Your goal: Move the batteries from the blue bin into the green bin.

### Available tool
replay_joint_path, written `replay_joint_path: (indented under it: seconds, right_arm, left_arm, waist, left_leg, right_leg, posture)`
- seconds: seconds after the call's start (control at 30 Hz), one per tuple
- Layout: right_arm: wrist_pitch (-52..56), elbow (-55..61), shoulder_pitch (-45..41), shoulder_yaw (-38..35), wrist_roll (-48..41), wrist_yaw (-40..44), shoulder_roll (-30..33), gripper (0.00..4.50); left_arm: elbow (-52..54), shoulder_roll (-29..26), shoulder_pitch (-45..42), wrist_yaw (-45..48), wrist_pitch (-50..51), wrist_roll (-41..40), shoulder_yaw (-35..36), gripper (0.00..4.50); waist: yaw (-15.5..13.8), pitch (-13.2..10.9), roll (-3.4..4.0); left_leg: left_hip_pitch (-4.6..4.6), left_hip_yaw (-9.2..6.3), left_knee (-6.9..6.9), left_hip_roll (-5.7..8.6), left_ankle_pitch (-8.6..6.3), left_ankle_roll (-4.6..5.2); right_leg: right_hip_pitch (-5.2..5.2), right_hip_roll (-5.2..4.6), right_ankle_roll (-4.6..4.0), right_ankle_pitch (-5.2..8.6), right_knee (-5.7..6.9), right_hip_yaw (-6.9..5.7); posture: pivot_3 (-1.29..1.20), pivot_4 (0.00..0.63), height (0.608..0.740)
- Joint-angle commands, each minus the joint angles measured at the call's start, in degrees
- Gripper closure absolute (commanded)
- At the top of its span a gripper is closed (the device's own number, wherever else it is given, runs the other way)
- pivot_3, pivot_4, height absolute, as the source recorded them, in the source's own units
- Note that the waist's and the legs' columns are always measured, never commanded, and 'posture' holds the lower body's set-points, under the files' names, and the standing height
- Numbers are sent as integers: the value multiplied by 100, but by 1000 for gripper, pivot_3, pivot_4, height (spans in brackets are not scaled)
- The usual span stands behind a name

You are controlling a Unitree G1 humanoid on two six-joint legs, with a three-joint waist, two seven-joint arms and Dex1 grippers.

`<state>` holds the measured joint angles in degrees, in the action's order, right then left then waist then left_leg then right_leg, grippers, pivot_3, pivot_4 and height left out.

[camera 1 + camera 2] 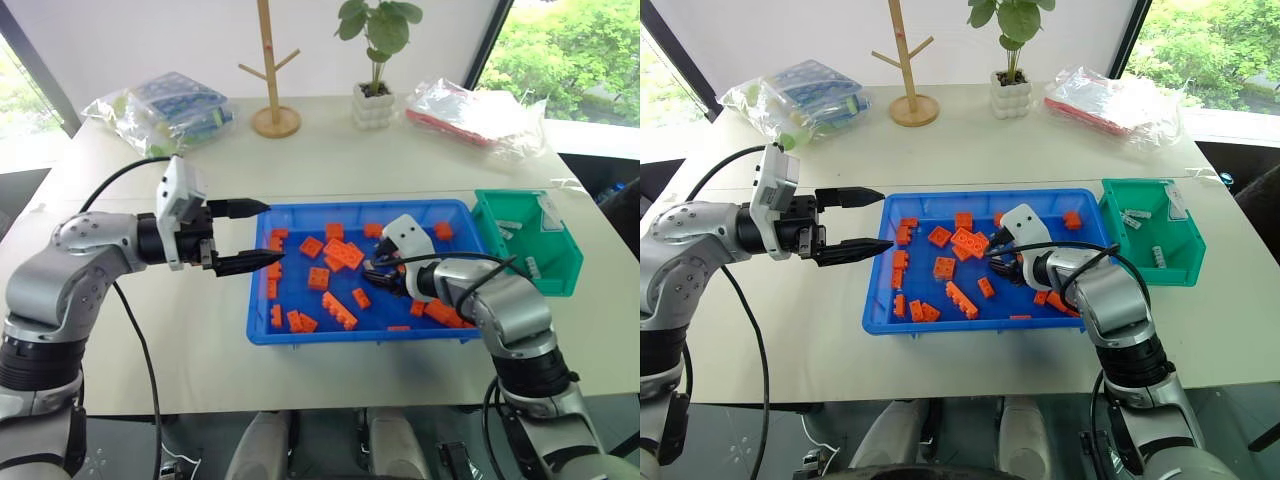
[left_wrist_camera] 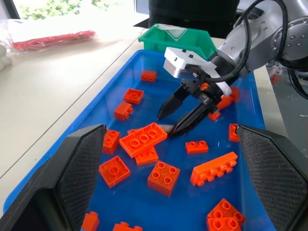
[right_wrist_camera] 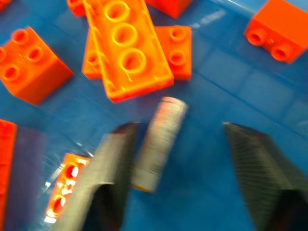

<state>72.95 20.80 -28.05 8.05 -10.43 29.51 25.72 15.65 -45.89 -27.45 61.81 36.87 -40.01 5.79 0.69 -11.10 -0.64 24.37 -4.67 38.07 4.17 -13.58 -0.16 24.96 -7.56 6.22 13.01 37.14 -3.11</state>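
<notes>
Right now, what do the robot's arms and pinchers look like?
Both arms are shiny silver-grey with black joints and black cables looping off them. Each wrist carries a white box. The left gripper and right gripper each have two pointed black fingers.

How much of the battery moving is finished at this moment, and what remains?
Done: several batteries already lie in the green bin. In hand: the right gripper is down in the blue bin, fingers open around one battery lying beside an orange brick, not yet gripped. Left: grip, carry, drop it. The left gripper waits open beside the bin.
</notes>
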Motion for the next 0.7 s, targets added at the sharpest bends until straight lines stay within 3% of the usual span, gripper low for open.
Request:
replay_joint_path:
  seconds: [0.03, 0.07, 0.1, 0.2, 0.4, 0.57, 0.7]
  right_arm:
    - [-42, 110, 50, 84, -128, 15, 98, 3892]
    - [-54, 113, 48, 96, -133, 16, 118, 4376]
    - [-73, 122, 37, 97, -130, 17, 170, 4458]
    - [-95, 179, -40, -13, -192, 68, 370, 4458]
    - [-108, 3, -532, -1044, -429, 344, 1334, 4458]
    - [-709, -1116, -580, -1902, -276, 605, 2748, 4458]
    - [-1071, -1652, -315, -2143, -246, 628, 3115, 4458]
  left_arm:
    - [109, -11, -41, -30, -66, -27, 111, 0]
    - [109, -11, -41, -34, -65, -28, 110, 0]
    - [116, -4, -37, -42, -66, -30, 107, 0]
    - [137, 20, -27, -60, -72, -34, 90, 0]
    - [183, 38, 36, -30, -96, -43, 82, 0]
    - [132, 47, 75, 17, -146, -9, 61, 0]
    - [75, 119, 38, 37, -170, 25, -10, 0]
  waist:
    - [1, 0, 0]
    - [6, 0, 0]
    - [10, 0, 0]
    - [3, 0, 0]
    - [-17, -2, 0]
    - [-53, -2, -1]
    - [-30, -2, -3]
  left_leg:
    - [0, 0, 0, 0, 0, 0]
    - [0, 0, 0, -1, 0, 0]
    - [0, 0, 0, -1, 0, 0]
    - [0, 0, 0, -1, 0, 0]
    - [3, 3, 4, 2, 0, 1]
    - [3, 0, 2, 0, -2, 3]
    - [4, 6, 1, -2, -4, 7]
  right_leg:
    - [0, 0, 0, 0, 0, 0]
    - [0, 1, 0, 0, 0, 0]
    - [0, 1, 0, 0, 0, 0]
    - [0, 1, 0, 0, 0, 0]
    - [-2, -3, 1, 0, -5, 0]
    - [-6, -3, 3, 4, -7, -8]
    - [-7, -6, 3, 4, -10, -7]
  posture:
    - [0, 150, 693]
    - [0, 150, 693]
    - [0, 150, 693]
    - [0, 150, 693]
    - [0, 150, 693]
    - [0, 150, 693]
    - [0, 150, 693]
